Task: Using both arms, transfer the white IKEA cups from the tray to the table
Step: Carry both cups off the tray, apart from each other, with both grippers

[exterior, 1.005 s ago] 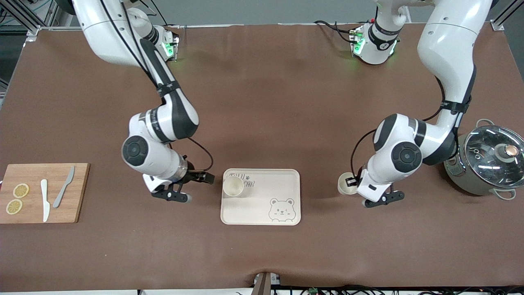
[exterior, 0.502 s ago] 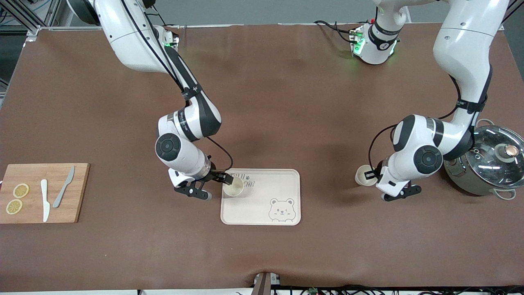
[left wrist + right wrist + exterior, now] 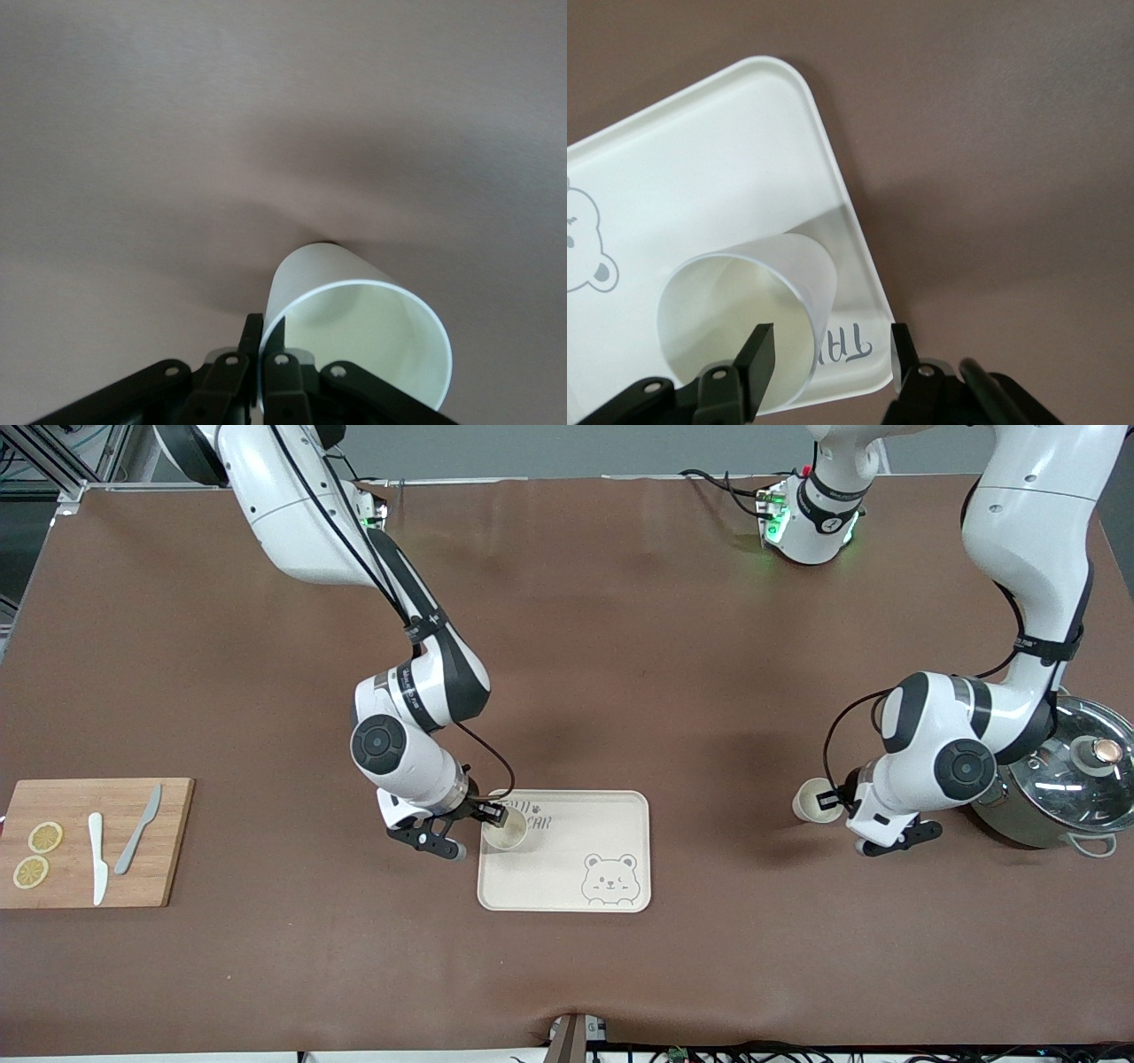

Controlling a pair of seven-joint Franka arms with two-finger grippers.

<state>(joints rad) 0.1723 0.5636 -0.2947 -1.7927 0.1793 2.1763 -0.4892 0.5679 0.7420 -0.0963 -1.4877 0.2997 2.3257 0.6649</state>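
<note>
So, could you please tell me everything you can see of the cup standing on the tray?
The cup on the tray is a small, plain cream-white tumbler without a handle, slightly tapered, smooth like plastic or glazed ceramic. It stands upright and looks empty, in the tray corner nearest the right arm's end, beside the printed lettering. The right pincer straddles its rim, one finger inside the cup and one outside, with a gap visible, so it is not clamped yet.
</note>
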